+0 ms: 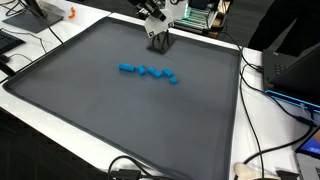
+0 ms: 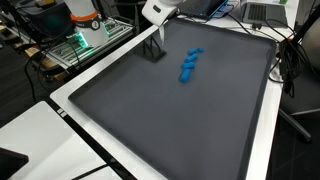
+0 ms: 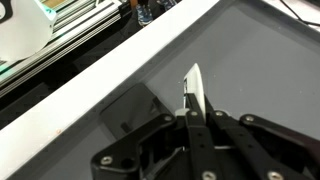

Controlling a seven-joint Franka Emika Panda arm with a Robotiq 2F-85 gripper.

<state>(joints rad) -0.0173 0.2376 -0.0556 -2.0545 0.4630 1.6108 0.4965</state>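
Blue pieces (image 1: 148,71): small, in a bent row near the middle of the grey mat (image 1: 100,120). Well apart from the gripper (image 1: 160,43), with bare mat in between.

Gripper: nearly shut on a thin white plate, tips well above the mat. Close to the far edge, just beside the white rim (image 3: 110,80). Broad white plate in the fingers, seen edge-on in the wrist view.

How to do this bit well, as a best guess:

Go slow. Touch the mat only lightly, with no hard push down, so as not to bunch it up or scrape it. Lift straight up first, then move sideways, never both at once when low. Steer clear of the white rim, since a bump there can jolt the arm. Look at the wrist view to check the tips, and at both exterior views to check the height. With fingers nearly shut like this, no way to pick up a piece, so open wide well before the row. Come down from above onto an end piece, not into the middle, so as not to knock the others.
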